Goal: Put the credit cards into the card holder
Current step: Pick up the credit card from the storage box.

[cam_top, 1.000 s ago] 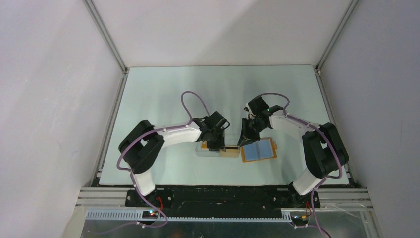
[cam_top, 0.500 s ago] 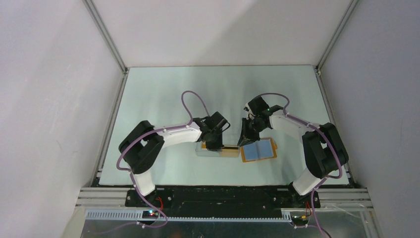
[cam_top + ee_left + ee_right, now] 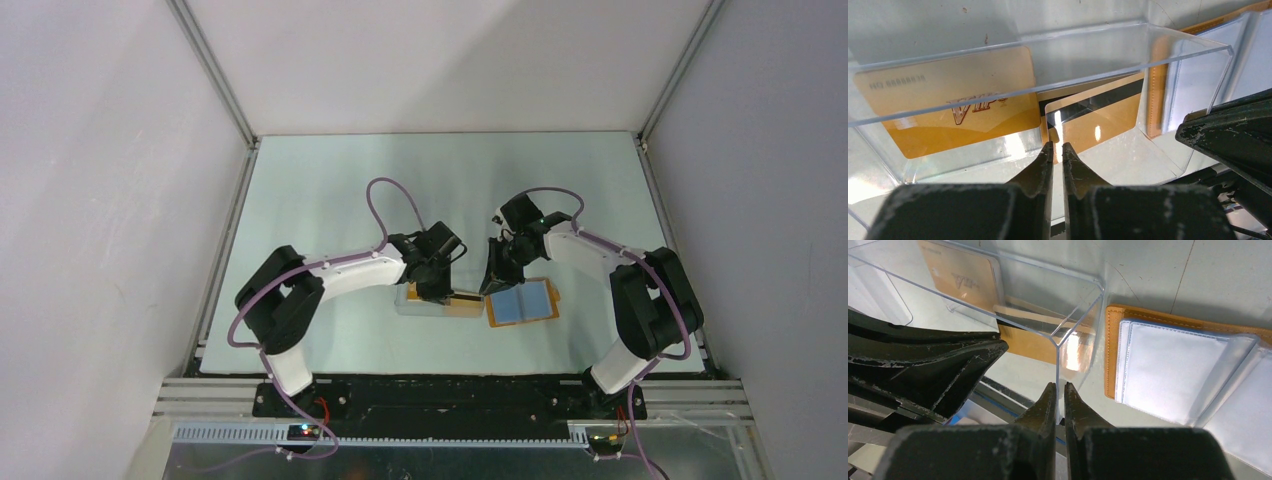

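Black and scuffed, the left arm's jaws reach down into the clear box near the middle of the pale green worktop. They are drawn almost together, with only a thin slit left between the fingertips. The tips sit at the near corner of the striped card. Whether that corner is actually pinched in the slit cannot be told from the wrist view.

At the left end of the box stands the VIP card, a golden-orange card with its printed face toward the camera. The striped card is to its right, well apart from the left wall, with its dark band facing the camera and glare spots across its gold face. A further strip of gold shows just behind its top edge. From overhead, a narrow orange bar shows at the box's left end.

Further right, the right arm's jaws are closed on the clear box. In the right wrist view, the upright edge of its right-hand corner runs straight down between the two tips.

Just beside the box on the right, the card holder lies open and flat on the worktop. Its pale blue-grey pockets face up inside an orange-tan stitched border. No card is in its pockets.
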`<state>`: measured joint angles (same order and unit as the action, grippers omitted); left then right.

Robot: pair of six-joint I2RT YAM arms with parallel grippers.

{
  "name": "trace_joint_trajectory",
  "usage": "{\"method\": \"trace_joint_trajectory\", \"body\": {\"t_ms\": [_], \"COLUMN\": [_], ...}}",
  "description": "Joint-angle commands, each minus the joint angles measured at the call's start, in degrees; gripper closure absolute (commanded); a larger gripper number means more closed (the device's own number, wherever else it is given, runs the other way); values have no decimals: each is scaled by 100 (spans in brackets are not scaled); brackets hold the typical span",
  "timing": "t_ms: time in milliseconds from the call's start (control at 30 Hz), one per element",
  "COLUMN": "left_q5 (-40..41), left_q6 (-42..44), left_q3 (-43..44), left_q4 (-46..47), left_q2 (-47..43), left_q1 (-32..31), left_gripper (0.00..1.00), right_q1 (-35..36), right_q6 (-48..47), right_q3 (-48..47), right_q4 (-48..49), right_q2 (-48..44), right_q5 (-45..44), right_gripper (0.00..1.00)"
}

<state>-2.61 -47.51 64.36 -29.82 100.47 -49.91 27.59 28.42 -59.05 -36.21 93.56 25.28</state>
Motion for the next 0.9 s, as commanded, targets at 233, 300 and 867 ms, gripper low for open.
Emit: {"method": "trace_joint_trajectory", "body": {"t_ms": [233,300,867], "left_q5": [-355,-364,-685], "left_q6": [-137,-144,-229], "left_q3": [327,336,259], "left_q4": [471,471,637], "left_q2": [-392,-479,-287], "left_q1": [-146,-147,-185], "left_gripper": [90,89,74], "right_q1": [114,113,111], "right_q6": [-21,-21,-4], "right_q3": [-127,-133,-127], "right_q4": [35,35,48], "right_q2": [119,107,99], "right_q5": [60,64,90], "right_gripper": [97,98,97]}}
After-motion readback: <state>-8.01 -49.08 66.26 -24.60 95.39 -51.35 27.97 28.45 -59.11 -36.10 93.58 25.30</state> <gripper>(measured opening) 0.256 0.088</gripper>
